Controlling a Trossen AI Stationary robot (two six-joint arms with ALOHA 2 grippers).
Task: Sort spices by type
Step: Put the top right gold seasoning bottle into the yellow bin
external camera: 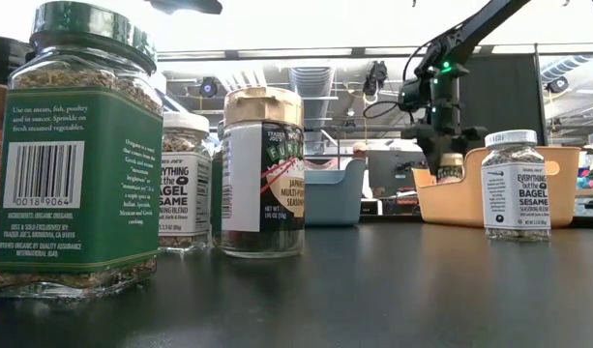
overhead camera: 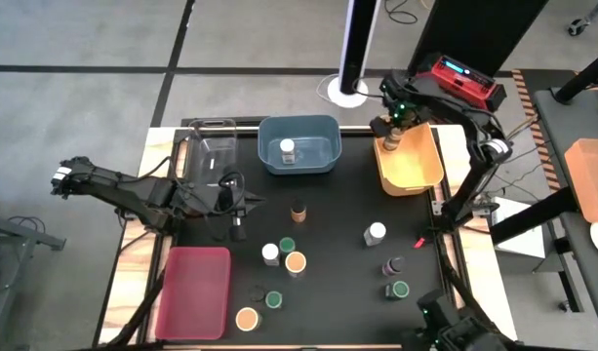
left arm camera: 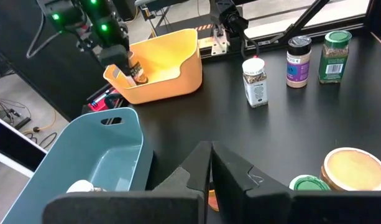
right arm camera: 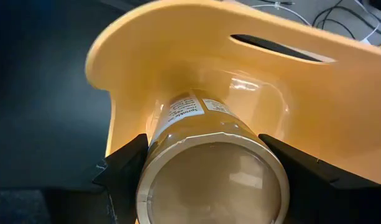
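My right gripper is shut on a tan-lidded spice jar over the far end of the yellow bin. The low view shows the gripper and the jar at the bin's rim. My left gripper hangs shut and empty above the table, near the clear bin. One white-lidded jar stands in the blue bin. Several more jars stand upright on the black table, among them brown, white and green. My right gripper pinches the jar at its top, with one finger on each side of the tan lid's rim. The fingers come from above, pointing down. The jar hangs upright below them, lifted clear, its body inside the yellow bin's far end.
A red bin lies at the table's near left. A cluster of jars stands mid-table, and two more lie nearer the front. A small red object is by the right edge. Bare table lies between the blue bin and the cluster.
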